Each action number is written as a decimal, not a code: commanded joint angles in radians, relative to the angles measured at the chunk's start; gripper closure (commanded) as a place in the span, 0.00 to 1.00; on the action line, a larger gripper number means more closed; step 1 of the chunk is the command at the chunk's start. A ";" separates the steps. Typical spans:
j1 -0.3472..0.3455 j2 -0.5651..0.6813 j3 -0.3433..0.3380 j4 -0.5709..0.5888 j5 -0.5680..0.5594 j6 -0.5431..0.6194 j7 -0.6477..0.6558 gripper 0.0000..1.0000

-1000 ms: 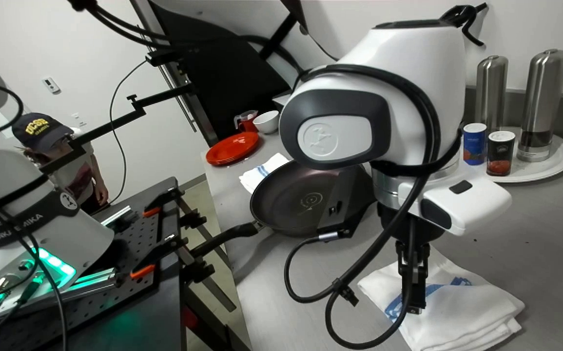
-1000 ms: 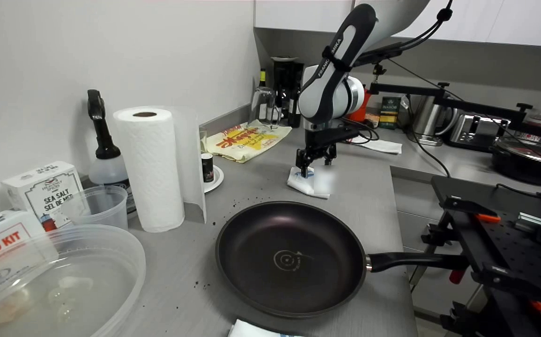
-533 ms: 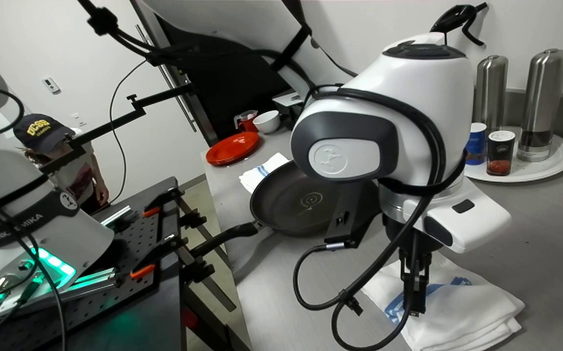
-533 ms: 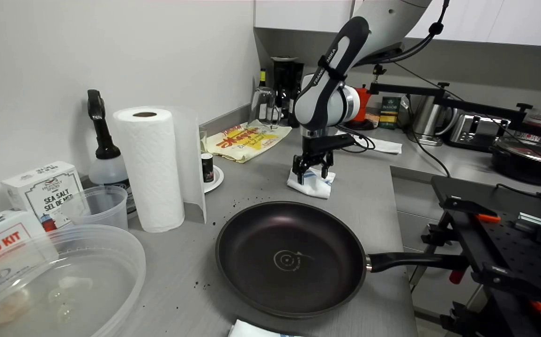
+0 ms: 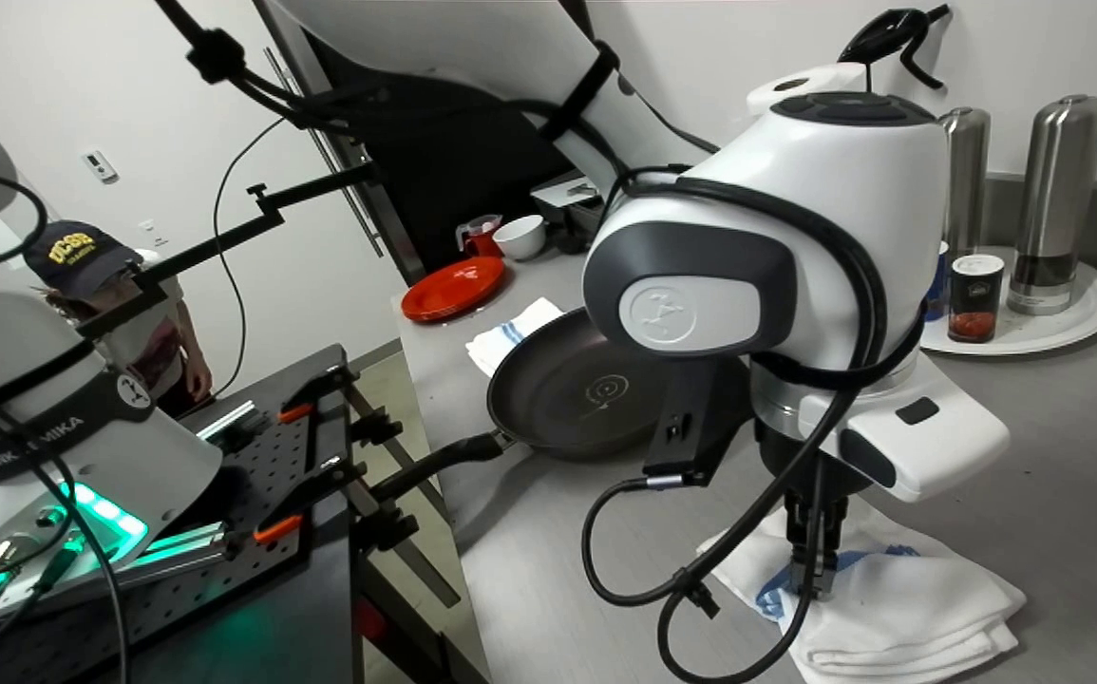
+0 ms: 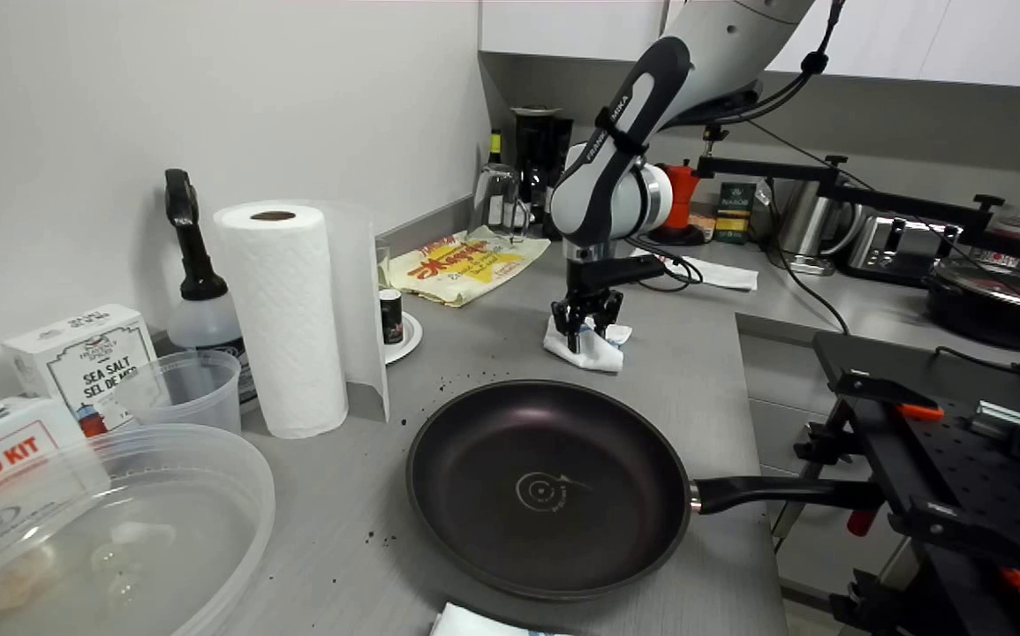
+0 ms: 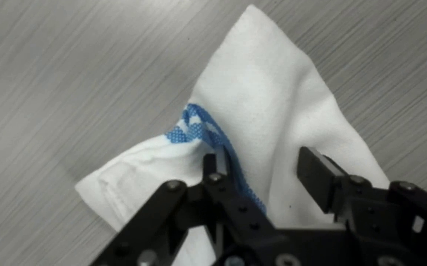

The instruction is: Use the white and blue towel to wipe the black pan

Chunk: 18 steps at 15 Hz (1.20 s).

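Note:
The white and blue towel (image 7: 252,70) lies rumpled on the counter, filling the middle of the wrist view. My gripper (image 7: 261,155) points down into it with jaws partly closed; a clear gap remains between the fingers, and cloth spans it. One finger (image 7: 210,164) presses beside the bunched blue stripe, the other (image 7: 315,179) on plain white cloth. Both exterior views show the gripper (image 5: 814,581) at the towel (image 5: 909,608). The black pan (image 6: 492,442) sits flat on the counter, apart from the gripper, its inside bare; the arm partly covers it in an exterior view (image 5: 557,408).
Another white cloth with blue stripes (image 5: 508,334) lies against the pan's far side. A paper towel roll (image 6: 284,327) and a clear plastic tub (image 6: 236,530) stand along the wall side. A white plate (image 5: 1080,318) carries shakers and grinders. The pan's handle (image 6: 783,492) overhangs the counter edge.
My gripper has come down onto the towel and shifted slightly. Its jaws have drawn closer together, and the towel has bunched up around the fingers. The pan has stayed in place.

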 commanded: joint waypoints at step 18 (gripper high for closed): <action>0.070 -0.242 0.021 -0.143 -0.004 -0.055 -0.046 0.97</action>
